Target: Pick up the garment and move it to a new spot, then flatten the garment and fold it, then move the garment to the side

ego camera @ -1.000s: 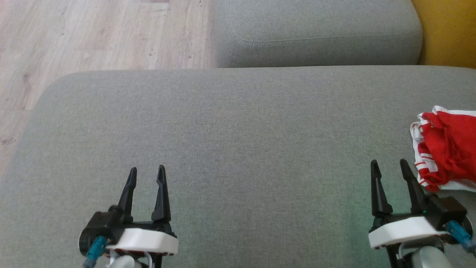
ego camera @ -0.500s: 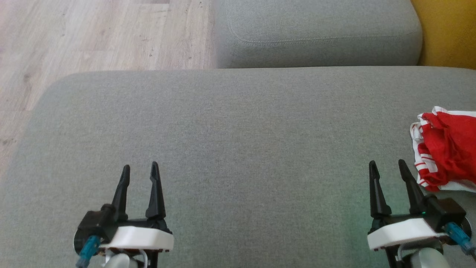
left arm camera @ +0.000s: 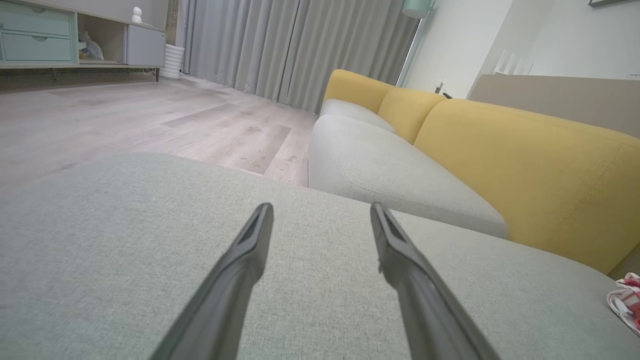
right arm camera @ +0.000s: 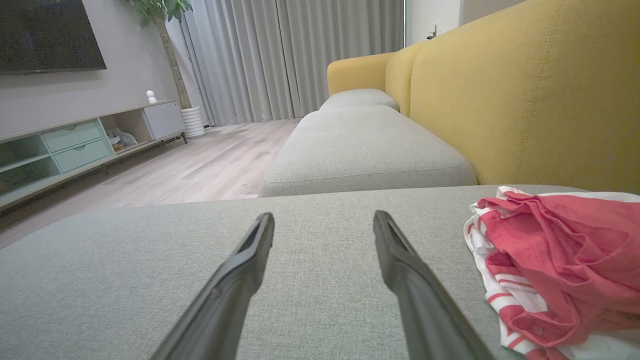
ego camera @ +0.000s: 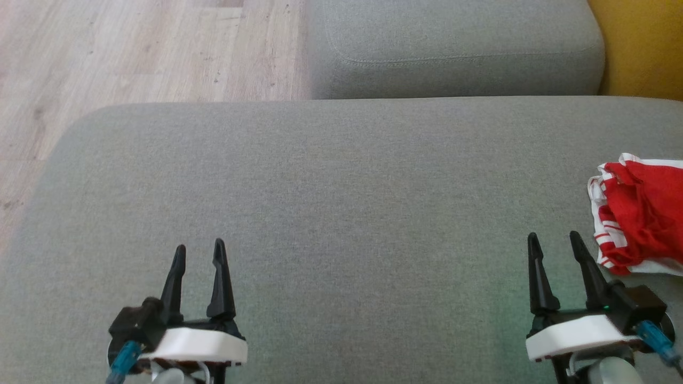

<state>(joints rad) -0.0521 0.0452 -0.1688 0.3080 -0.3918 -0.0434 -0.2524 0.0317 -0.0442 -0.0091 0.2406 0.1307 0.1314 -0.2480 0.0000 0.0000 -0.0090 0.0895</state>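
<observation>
A crumpled red garment with white stripes (ego camera: pixel 640 213) lies at the right edge of the grey seat cushion (ego camera: pixel 341 213). In the right wrist view the garment (right arm camera: pixel 555 255) sits just right of my fingers. My right gripper (ego camera: pixel 555 242) stands open over the cushion, a little to the left of the garment, with nothing between its fingers (right arm camera: pixel 400 270). Far to the left, near the front of the cushion, my left gripper (ego camera: pixel 198 252) is open and empty. A corner of the garment (left arm camera: pixel 627 300) shows at the right edge of the left wrist view.
A second grey cushion (ego camera: pixel 453 48) lies beyond the seam at the back. The yellow sofa back (ego camera: pixel 640 48) rises at the right. Wooden floor (ego camera: pixel 133 53) drops away past the cushion's left and far edges. A low cabinet (right arm camera: pixel 75 145) stands across the room.
My left gripper has drifted slightly left and back towards me. The right gripper has barely shifted. The garment has not moved.
</observation>
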